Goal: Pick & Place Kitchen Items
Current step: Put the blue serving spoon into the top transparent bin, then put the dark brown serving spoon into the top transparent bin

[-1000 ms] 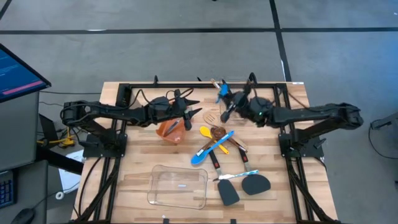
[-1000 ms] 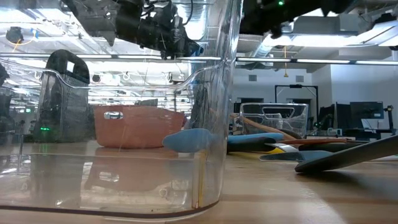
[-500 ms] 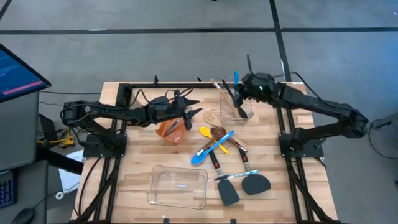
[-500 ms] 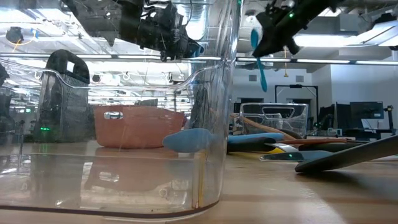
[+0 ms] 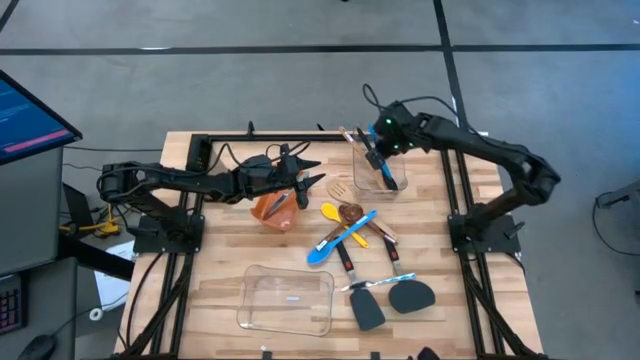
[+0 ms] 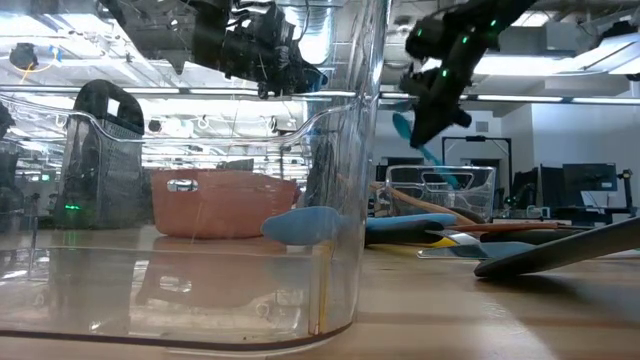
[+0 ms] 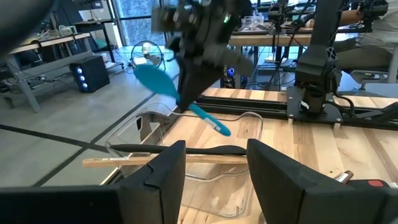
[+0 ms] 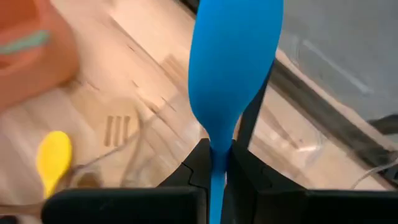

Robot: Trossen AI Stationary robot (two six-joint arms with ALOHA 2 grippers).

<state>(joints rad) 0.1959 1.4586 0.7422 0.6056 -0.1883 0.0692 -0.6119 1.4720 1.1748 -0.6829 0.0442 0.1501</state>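
My right gripper [image 5: 379,148] is shut on a blue spoon [image 7: 163,86] above a small clear container [image 5: 374,172] at the table's far side. The container holds a black tool [image 7: 186,150] and a wooden one [image 7: 118,161]. The spoon's handle end [image 6: 455,182] slants down over the container's opening. My left gripper [image 5: 306,181] stands open and holds nothing, above the orange bin [image 5: 274,209]. Other kitchen items lie loose mid-table: a yellow spoon [image 5: 329,211], another blue spoon [image 5: 340,240], a wooden turner [image 5: 340,187] and two black spatulas [image 5: 367,308]. My right gripper pinches the blue spoon's handle just behind the bowl [image 8: 217,153] between its two fingers. The fingers slant down from above, and the bowl [image 8: 236,56] sticks out past them. The spoon is lifted clear and tilted, its bowl higher than its handle end.
A large clear container [image 5: 287,300] lies near the table's front edge and fills the low view's foreground. A dark frame [image 5: 300,137] runs along the table's far edge. Bare wood [image 5: 225,255] shows at the left front.
My right arm has swung toward the table's far edge. Its gripper has tipped from near level to slanting down. The blue spoon, first held high and upright, has come down tilted over the small clear container.
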